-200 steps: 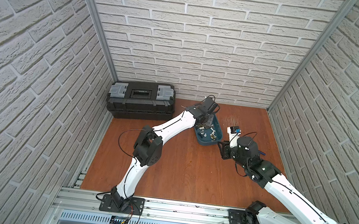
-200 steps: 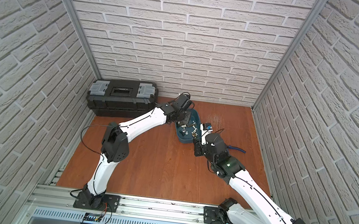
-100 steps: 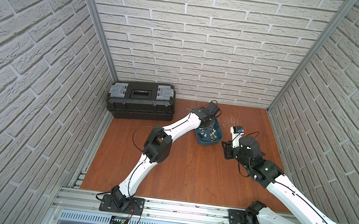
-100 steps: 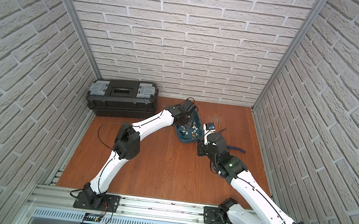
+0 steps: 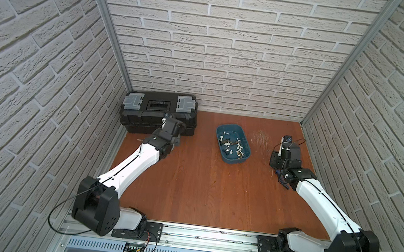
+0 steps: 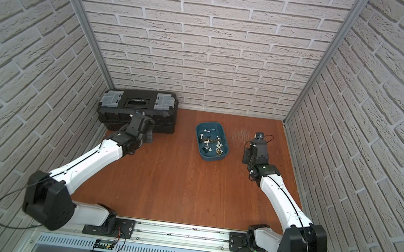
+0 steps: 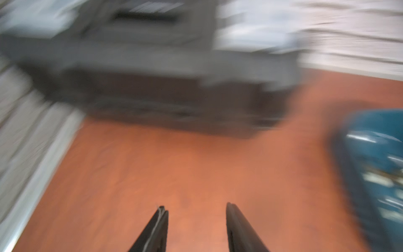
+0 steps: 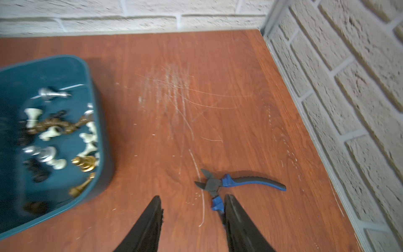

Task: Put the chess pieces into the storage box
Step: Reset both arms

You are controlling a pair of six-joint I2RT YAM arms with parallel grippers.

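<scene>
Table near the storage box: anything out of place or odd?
Blue-handled pliers lie on the table, handles splayed, one beside the right gripper. Scratches mark its top beside the storage box; the chess pieces lie jumbled inside it.

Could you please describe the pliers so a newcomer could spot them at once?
On the wooden table, look right, by the brick wall. Between that wall and the blue box of chess pieces lie the pliers, flat and spread open. Only they have blue-and-black handles.
</scene>
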